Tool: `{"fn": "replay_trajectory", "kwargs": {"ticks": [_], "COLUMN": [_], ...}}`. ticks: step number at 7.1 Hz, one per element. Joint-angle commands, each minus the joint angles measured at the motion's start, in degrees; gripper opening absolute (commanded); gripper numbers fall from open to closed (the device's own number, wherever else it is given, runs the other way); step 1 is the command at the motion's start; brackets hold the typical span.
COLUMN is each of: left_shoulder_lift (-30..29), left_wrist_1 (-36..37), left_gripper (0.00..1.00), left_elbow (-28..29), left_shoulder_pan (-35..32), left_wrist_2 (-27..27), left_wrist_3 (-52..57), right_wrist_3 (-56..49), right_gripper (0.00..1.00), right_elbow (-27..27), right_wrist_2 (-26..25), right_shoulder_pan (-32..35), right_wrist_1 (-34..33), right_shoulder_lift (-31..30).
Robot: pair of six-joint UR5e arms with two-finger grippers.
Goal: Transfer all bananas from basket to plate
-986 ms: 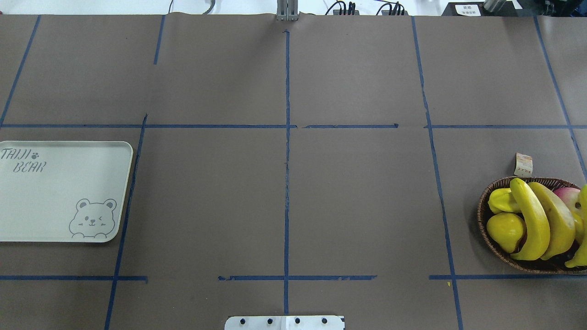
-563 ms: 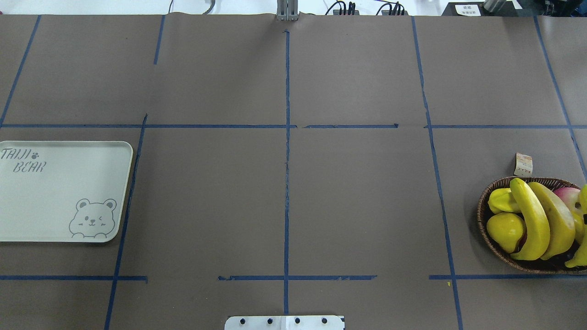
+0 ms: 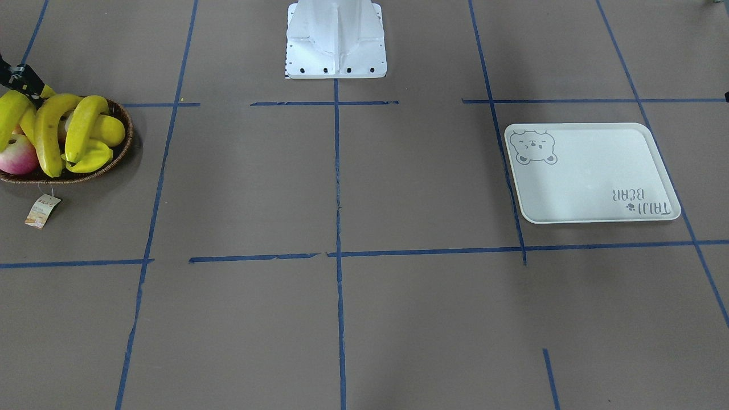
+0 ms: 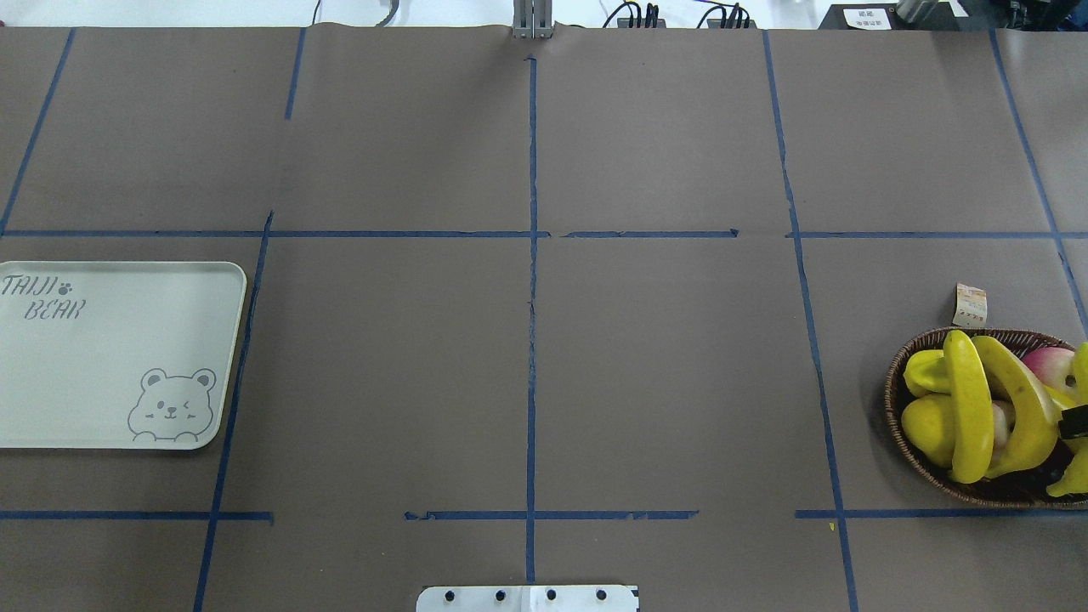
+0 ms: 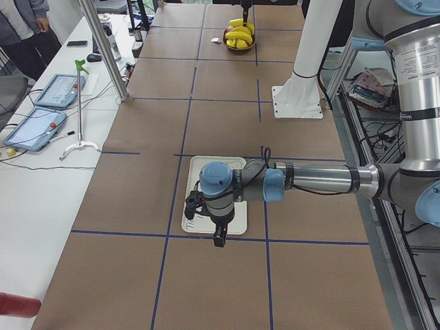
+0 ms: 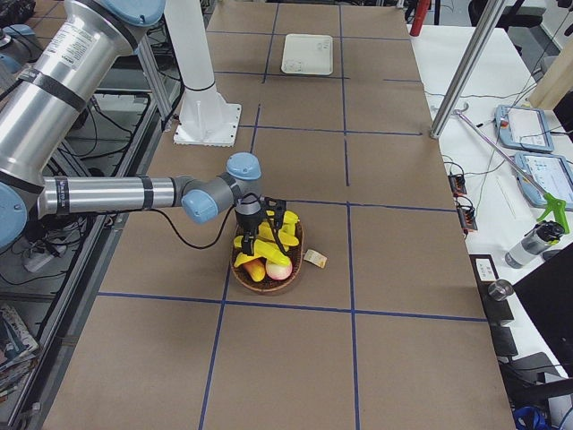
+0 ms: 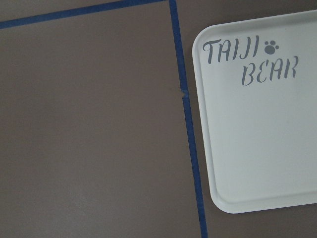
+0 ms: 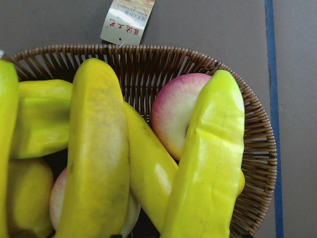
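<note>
Both hands are pointing downward from level, outstretched forearms with the wrists bent over. The right hand (image 6: 266, 230) is dipping into the basket (image 8: 153, 67) at the robot's right end of the bench (image 4: 527, 340). One of its dark fingers (image 3: 23, 80) is showing just beside the upper end of a banana in the front-facing view. The fingers are spread, not yet pinching anything, and whether they are closing cannot be told. The left hand (image 5: 218, 237) is hanging over the lettered end of the plate (image 4: 102, 357), clear of its surface, and it is empty, but whether it is open cannot be told, since only the side view is catching it. Four bananas (image 8: 96, 148) are lying in the basket, counted in the right wrist view: one is being cut off by that view's left edge, one broad and slightly browned is lying on top in the middle, one is slanting beneath it, and one is rising at the right. Sharing the basket with them are one ridged starfruit (image 8: 42, 121), one round yellow fruit (image 4: 926, 425) and two pink-blushed fruits (image 8: 173, 111), the second mostly hidden under the bananas. One paper tag (image 3: 41, 210) is lying on the bench just outside the rim. The single plate is sitting at the robot's left end, well apart from the basket, showing one bear face and two words of grey lettering, with blue tape (image 7: 190, 144) running just beside its edge.
</note>
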Motion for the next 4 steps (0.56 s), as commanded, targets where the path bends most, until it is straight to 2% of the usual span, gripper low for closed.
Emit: {"fn": "replay_trajectory", "kwargs": {"ticks": [1, 4], "left_shoulder_lift": [0.0, 0.0], "left_wrist_1": [0.0, 0.0], "left_gripper": [1.0, 1.0], "left_elbow": [0.0, 0.0], "left_shoulder_pan": [0.0, 0.0], "left_wrist_2": [0.0, 0.0], "left_wrist_3": [-0.01, -0.01], "right_wrist_3": [-0.23, -0.32], "right_gripper": [0.77, 0.66], "right_elbow": [0.25, 0.16], "right_wrist_2": [-0.02, 0.16], "right_shoulder_pan": [-0.18, -0.36], "right_wrist_1": [0.08, -0.01], "right_shoulder_lift": [-0.46, -0.9]}}
